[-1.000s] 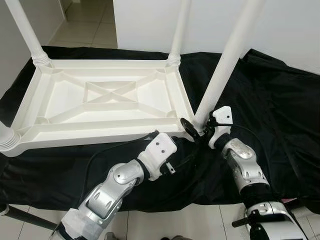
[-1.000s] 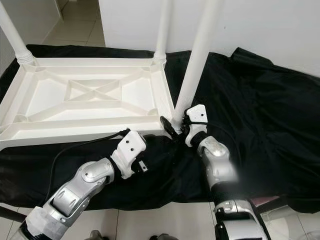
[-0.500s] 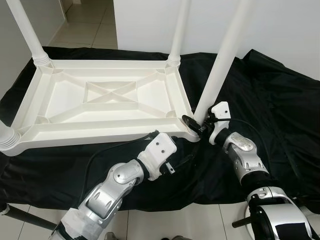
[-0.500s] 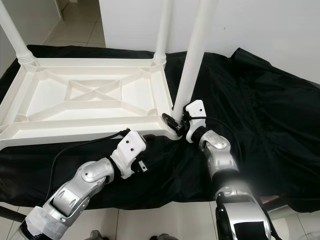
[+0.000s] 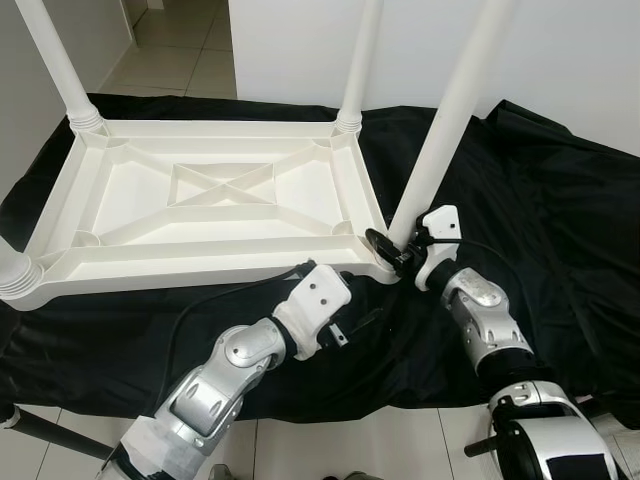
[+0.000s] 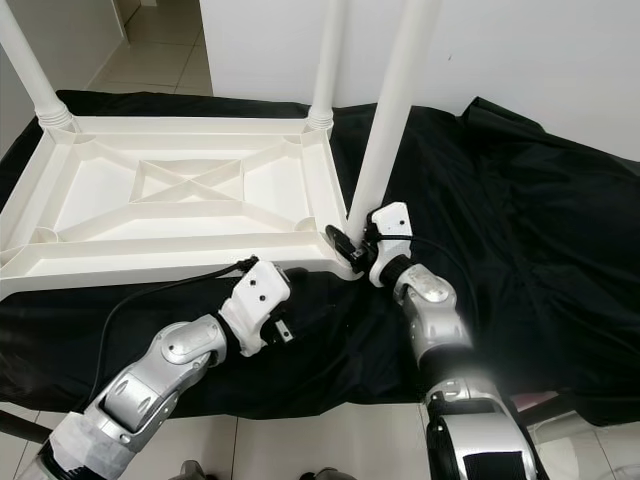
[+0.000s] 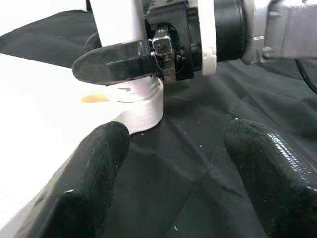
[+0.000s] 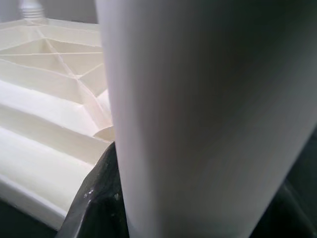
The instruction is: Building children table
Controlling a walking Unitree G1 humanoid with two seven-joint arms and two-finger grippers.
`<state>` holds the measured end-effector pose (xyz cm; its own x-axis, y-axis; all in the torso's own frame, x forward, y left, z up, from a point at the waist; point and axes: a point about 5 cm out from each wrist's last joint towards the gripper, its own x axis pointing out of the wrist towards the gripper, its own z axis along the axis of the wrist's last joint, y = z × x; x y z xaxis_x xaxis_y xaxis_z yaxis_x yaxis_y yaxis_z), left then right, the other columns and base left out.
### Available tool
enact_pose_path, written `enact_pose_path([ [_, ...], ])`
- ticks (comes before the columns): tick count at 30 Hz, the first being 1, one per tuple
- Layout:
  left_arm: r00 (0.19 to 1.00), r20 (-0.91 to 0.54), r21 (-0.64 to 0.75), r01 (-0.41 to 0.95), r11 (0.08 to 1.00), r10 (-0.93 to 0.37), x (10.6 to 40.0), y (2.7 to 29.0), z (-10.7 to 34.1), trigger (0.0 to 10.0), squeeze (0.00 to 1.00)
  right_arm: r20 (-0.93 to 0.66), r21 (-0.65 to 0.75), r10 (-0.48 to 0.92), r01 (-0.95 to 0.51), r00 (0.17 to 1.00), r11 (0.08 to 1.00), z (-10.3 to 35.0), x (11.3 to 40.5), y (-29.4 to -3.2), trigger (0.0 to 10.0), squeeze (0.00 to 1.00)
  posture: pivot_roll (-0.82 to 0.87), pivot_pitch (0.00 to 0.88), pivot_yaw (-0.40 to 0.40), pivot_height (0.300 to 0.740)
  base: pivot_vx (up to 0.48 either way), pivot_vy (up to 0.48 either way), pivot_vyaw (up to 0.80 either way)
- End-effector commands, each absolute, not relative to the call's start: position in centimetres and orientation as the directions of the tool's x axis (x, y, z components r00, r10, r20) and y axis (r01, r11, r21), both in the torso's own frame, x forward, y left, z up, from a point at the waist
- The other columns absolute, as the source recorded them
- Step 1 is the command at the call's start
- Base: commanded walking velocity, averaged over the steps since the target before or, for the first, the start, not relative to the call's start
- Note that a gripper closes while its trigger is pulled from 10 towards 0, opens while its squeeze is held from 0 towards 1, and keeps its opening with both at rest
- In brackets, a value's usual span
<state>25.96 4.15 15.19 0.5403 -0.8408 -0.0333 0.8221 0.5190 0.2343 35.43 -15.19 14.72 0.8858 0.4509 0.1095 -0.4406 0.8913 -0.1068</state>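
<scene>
Nearest, the left pincer (image 7: 173, 163) hovers low over the black cloth (image 5: 560, 200), its two fingers (image 7: 94, 163) spread wide and holding nothing, aimed at the corner socket just ahead. It looks parked there as a spare hand, ready to steady the frame rather than carry anything. Just beyond it, the right pincer (image 5: 392, 247) is clamped around the foot of the fourth leg (image 5: 445, 130), one black finger (image 7: 114, 62) wrapped across the shaft right above the ribbed collar (image 7: 141, 101). Gripping so low makes sense: it gives control where the leg meets the socket, so the tall shaft can be pressed or turned home without swaying. The leg leans slightly off vertical, so I judge it not fully seated yet.

Further out lies the children's table top (image 5: 215, 205), upside down on the cloth with its cross-ribbed underside showing, which puts the leg sockets facing up for assembly. Three other legs already stand in their corners: one at the near left (image 5: 12, 275), and two at the far side, left (image 5: 60, 65) and right (image 5: 358, 60). The cloth presumably protects the table's face from the work table beneath.
</scene>
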Motion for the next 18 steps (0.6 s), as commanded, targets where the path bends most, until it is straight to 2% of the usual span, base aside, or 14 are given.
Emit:
enact_pose_path([
  [1,0.505,-0.040,0.237,0.843,0.482,-0.862,25.9,4.2,15.2,10.0,0.00,0.050,-0.065,0.364,-0.360,0.930,0.931,13.2,35.0,-15.4,10.0,0.00,0.01,0.099,-0.071,0.740,0.000,0.000,0.00],
  [5,0.519,-0.029,0.234,0.835,0.499,-0.855,26.2,4.4,15.4,10.0,0.00,0.047,-0.005,0.236,-0.236,0.971,0.972,13.0,34.7,-14.9,10.0,0.00,0.01,0.099,-0.071,0.740,0.000,0.000,0.00],
  [7,0.519,-0.029,0.234,0.835,0.499,-0.855,26.2,4.4,15.4,10.0,0.00,0.046,0.000,0.224,-0.224,0.973,0.975,13.0,34.6,-14.9,10.0,0.00,0.01,0.099,-0.071,0.740,0.000,0.000,0.00],
  [8,0.517,-0.031,0.236,0.835,0.496,-0.855,26.2,4.4,15.3,10.0,0.00,0.045,0.025,0.154,-0.155,0.987,0.988,13.0,34.4,-14.6,10.0,0.00,0.01,0.096,-0.070,0.740,0.000,0.000,0.00],
  [10,0.517,-0.031,0.236,0.835,0.496,-0.855,26.2,4.4,15.3,10.0,0.00,0.045,0.025,0.154,-0.155,0.987,0.988,13.0,34.4,-14.6,10.0,0.00,0.01,0.096,-0.070,0.740,0.000,0.000,0.00],
  [11,0.516,-0.033,0.238,0.836,0.494,-0.856,26.2,4.4,15.3,10.0,0.00,0.041,0.049,0.076,-0.078,0.996,0.996,12.9,34.1,-14.3,10.0,0.00,0.01,0.096,-0.070,0.740,0.000,0.000,0.00],
  [13,0.516,-0.033,0.238,0.836,0.494,-0.856,26.2,4.4,15.3,10.0,0.00,0.041,0.049,0.076,-0.078,0.996,0.996,12.9,34.1,-14.3,10.0,0.00,0.01,0.096,-0.070,0.740,0.000,0.000,0.00],
  [14,0.512,-0.035,0.238,0.839,0.490,-0.859,26.1,4.4,15.2,10.0,0.00,0.024,0.092,-0.074,0.072,0.997,0.993,12.6,33.3,-12.9,10.0,0.00,0.00,0.089,-0.072,0.740,0.000,0.000,0.00],
  [18,0.508,-0.034,0.238,0.841,0.487,-0.861,26.1,4.3,15.2,10.0,0.00,0.011,0.114,-0.144,0.142,0.990,0.983,12.5,32.8,-11.6,10.0,0.00,0.00,0.089,-0.075,0.740,0.000,0.000,0.00],
])
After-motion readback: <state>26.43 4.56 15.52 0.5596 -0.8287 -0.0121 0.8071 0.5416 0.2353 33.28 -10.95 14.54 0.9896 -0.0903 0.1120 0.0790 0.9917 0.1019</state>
